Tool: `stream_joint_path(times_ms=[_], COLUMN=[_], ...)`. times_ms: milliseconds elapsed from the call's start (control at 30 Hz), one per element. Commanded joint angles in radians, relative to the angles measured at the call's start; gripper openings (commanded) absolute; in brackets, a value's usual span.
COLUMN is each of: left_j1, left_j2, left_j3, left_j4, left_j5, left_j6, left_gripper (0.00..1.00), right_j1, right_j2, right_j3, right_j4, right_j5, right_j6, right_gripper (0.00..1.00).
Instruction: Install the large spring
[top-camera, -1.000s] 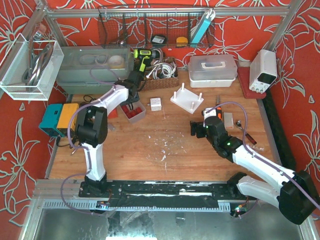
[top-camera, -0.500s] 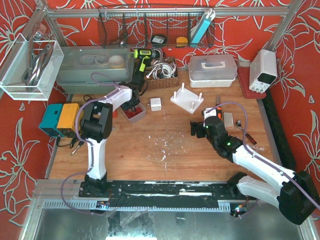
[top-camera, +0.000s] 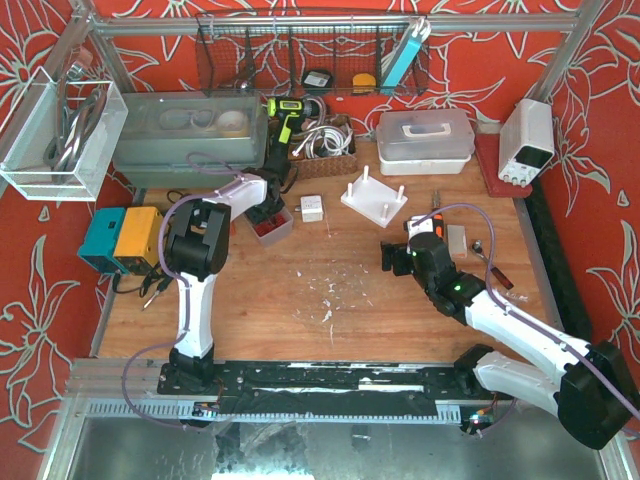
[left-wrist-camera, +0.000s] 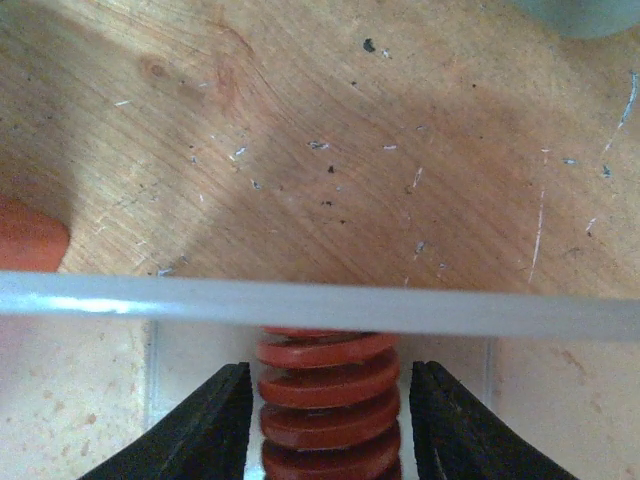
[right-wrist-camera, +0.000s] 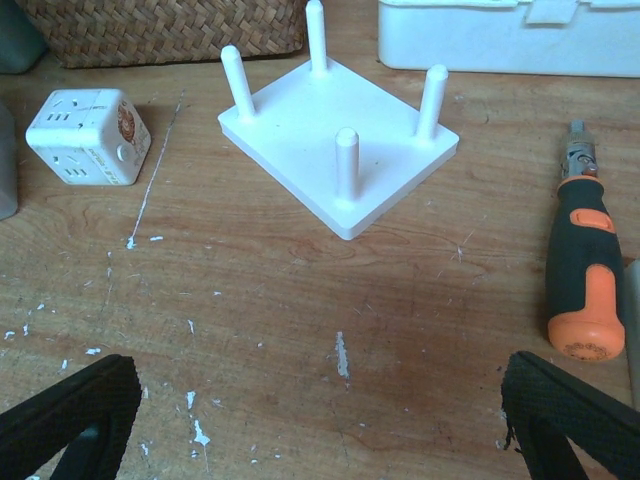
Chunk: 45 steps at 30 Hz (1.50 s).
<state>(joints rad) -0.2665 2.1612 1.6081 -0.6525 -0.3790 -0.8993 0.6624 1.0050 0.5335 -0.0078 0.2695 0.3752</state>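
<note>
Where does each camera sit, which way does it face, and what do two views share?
Top external: above and behind the arms, looking down on the wooden table; the left arm and right arm show, bases nearest.
Left wrist: on the left arm, looking down between its black fingers at a red spring in a clear tray.
Right wrist: low, facing across the table at the white peg base; its fingertips fill the bottom corners.
Shared: peg base and screwdriver appear in top and right-wrist views.
</note>
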Motion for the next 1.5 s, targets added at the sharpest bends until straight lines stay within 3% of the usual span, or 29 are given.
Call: stream_joint_path(times_ms=[0, 333, 600, 833, 1033, 1200, 1333, 1467], left_j1=[0.0, 0.0, 0.0, -0.016, -0.105, -0.251, -0.343, -0.425], left_j2=[0.016, -0.035, -0.175, -0.356, -0.574, -0.749, -0.889, -1.007], left_j3=[0.011, 0.009, -0.037, -0.141, -0.334, -0.563, -0.81, -1.077], left_j4=[0.0, 0.007, 0.058, 0.2, 0.422, 0.65, 0.932, 1.277], left_j5=[-0.008, -0.026, -0.027, 0.027, 0.099, 0.151, 0.281, 0.421], left_j6=[0.001, 0.055, 0.118, 0.239, 0.426, 0.564, 0.616, 0.725], left_gripper=[0.45, 0.26, 0.21, 0.18, 0.15, 0.14, 0.12, 0.06], right_j1=[0.006, 0.005, 0.005, 0.005, 0.003, 0.003, 0.002, 0.002], right_j2=[-0.002, 0.004, 0.001, -0.007, -0.028, -0.044, -0.111, -0.213], right_j3=[0.002, 0.004, 0.009, 0.033, 0.092, 0.22, 0.264, 0.284], right_j4=[-0.005, -0.006, -0.013, -0.045, -0.125, -0.33, -0.44, -0.497], right_j5=[0.028, 0.035, 0.042, 0.051, 0.063, 0.11, 0.086, -0.06], right_j6=[-0.007, -0.012, -0.016, -0.015, 0.004, 0.038, 0.029, -0.01], right_gripper=[0.99, 0.99, 0.99, 0.99, 0.99, 0.99, 0.99, 0.94])
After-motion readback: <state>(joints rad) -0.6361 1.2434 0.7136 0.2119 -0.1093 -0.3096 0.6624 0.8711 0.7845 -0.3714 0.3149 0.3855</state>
